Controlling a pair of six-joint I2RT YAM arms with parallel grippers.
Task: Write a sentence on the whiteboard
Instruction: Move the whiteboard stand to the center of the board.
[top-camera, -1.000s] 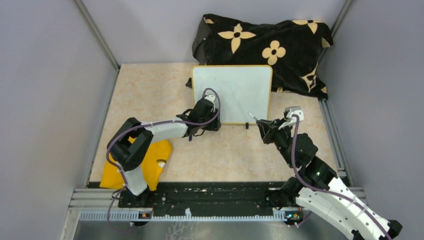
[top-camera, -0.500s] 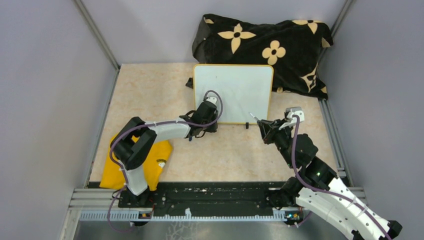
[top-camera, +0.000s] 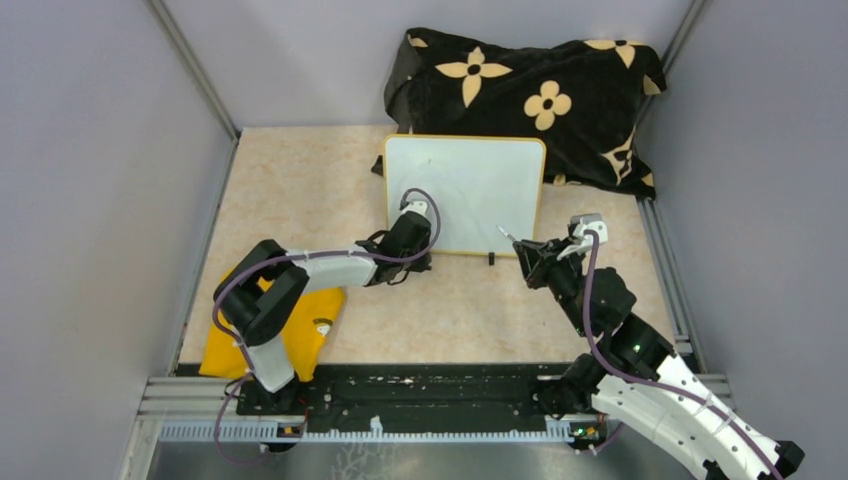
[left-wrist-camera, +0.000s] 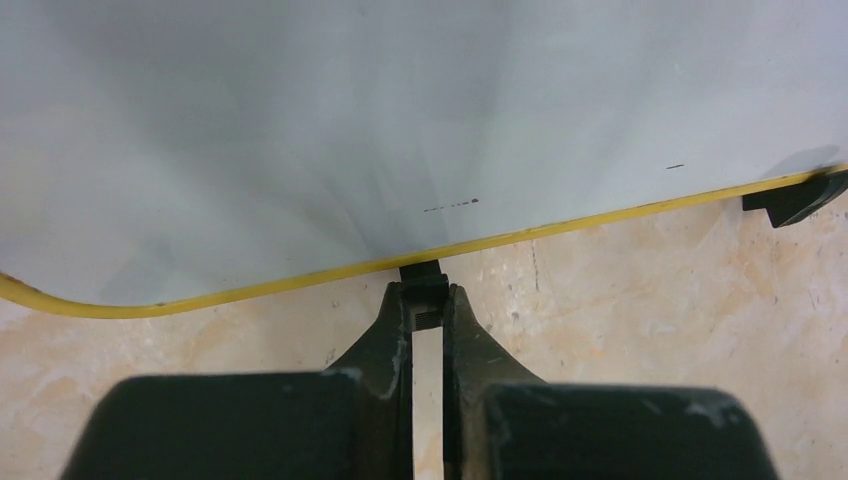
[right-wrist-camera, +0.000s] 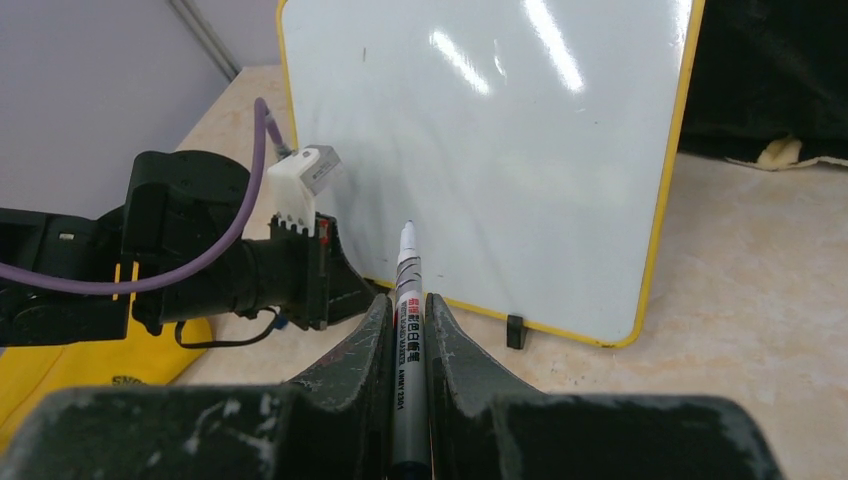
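The whiteboard stands on its lower edge toward the back of a beige, marble-patterned table, with its white face turned toward the arms. Its thin yellow rim runs around rounded corners. Plain grey walls close in the table on three sides, with metal rails along the left and right edges. A black cloth with tan flowers is heaped just behind the board and to its right. Whether the board leans on it cannot be told. A yellow cloth lies at the near left, beside the left arm's base.

The left gripper sits low on the table at the board's bottom edge, near its left corner. Its fingers are drawn nearly together and pinch the small black foot under the rim. The second foot shows further along the same edge, untouched.

The right gripper is just off the board's lower right corner, apart from the board. Its jaws are closed on a white marker, whose tip points up toward the board's face without touching it. The face is unwritten apart from a few faint specks near the lower edge.
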